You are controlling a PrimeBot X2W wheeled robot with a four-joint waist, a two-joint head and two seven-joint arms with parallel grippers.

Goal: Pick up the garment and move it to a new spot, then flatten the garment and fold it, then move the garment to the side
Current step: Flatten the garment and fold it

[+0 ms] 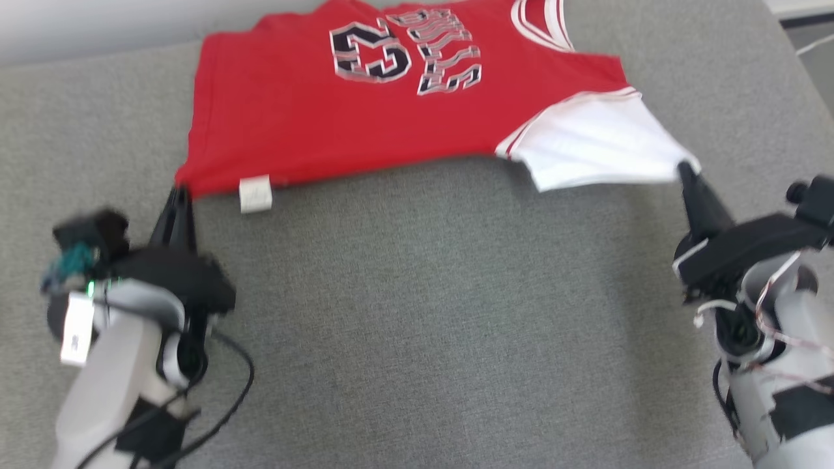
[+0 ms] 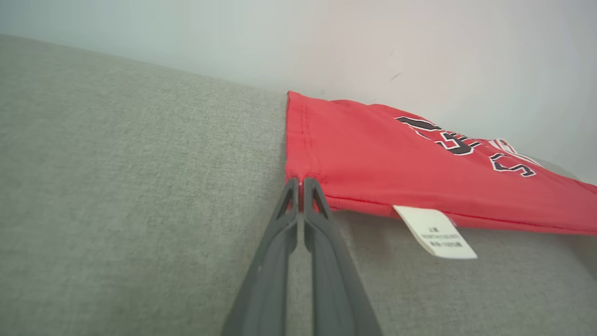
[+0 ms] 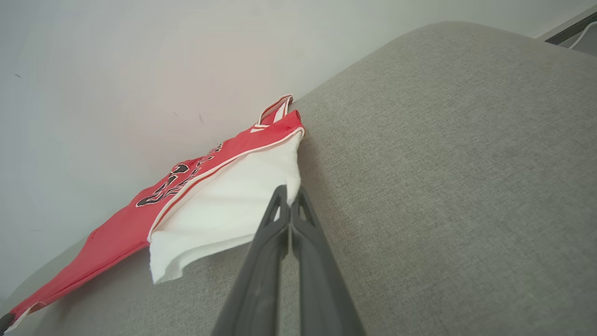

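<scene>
Nearest the robot, two pale forearms rise from the lower corners of the head view over the bare near half of the grey fabric-covered surface (image 1: 423, 293). The left end effector (image 1: 179, 192) points straight away from the robot. Its two dark fingers are pressed together on the red hem corner of the garment (image 1: 339, 124), as the left wrist view also shows (image 2: 301, 182). The right end effector (image 1: 684, 168) leans away and slightly inward, its fingers pinched tight on the tip of the white sleeve (image 1: 599, 146), which the right wrist view shows too (image 3: 289, 193).

Between them the garment's near edge runs taut, with a shadow beneath it and a small white label (image 1: 255, 194) hanging from the hem just beside the left grip. The garment is a red jersey with a black, white-edged "23" and lettering, both sideways in the head view. It spreads over the far half of the surface, with its white-and-red striped collar at the far edge, close to the pale wall (image 2: 326, 42).
</scene>
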